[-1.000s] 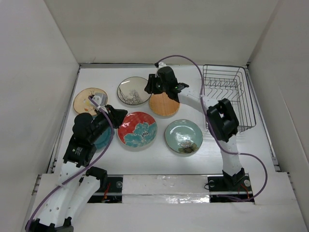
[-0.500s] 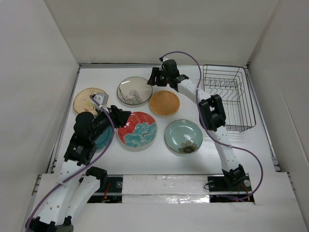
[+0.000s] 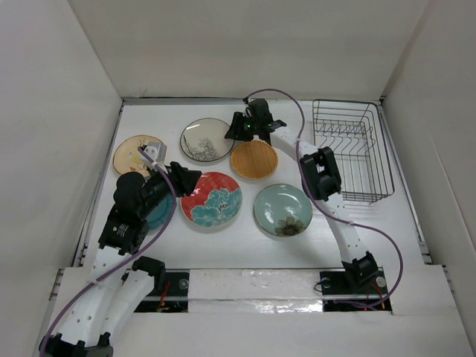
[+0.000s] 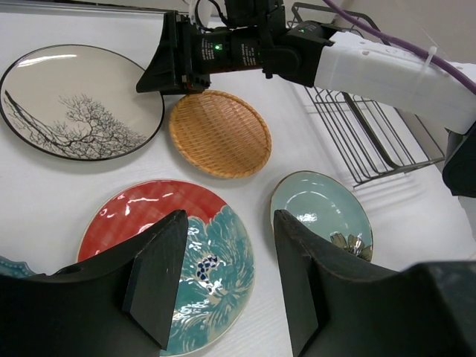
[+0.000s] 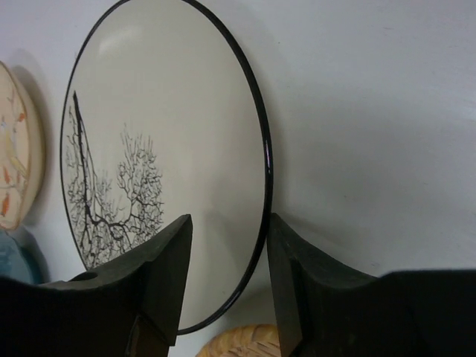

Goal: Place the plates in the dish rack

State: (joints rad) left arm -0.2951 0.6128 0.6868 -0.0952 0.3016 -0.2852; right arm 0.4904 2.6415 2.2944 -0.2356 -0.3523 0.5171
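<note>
Six plates lie flat on the table: tan floral (image 3: 134, 155), white with dark rim (image 3: 204, 140), orange (image 3: 253, 159), red with teal flowers (image 3: 213, 199), pale green (image 3: 282, 210), and teal blue (image 3: 159, 213), mostly hidden under my left arm. The black wire dish rack (image 3: 355, 149) stands at the back right, with no plates in it. My right gripper (image 5: 228, 223) is open, its jaws standing either side of the white plate's (image 5: 163, 171) right rim. My left gripper (image 4: 230, 219) is open and empty above the red plate (image 4: 178, 253).
White walls enclose the table on the left, back and right. The orange plate (image 4: 219, 132) lies close beside the white plate (image 4: 74, 104), just under my right gripper (image 4: 152, 74). The right arm stretches across in front of the rack (image 4: 357, 134).
My right gripper left its spot over the orange plate and came down at the white plate's right rim. My left gripper stayed in place over the red plate.
</note>
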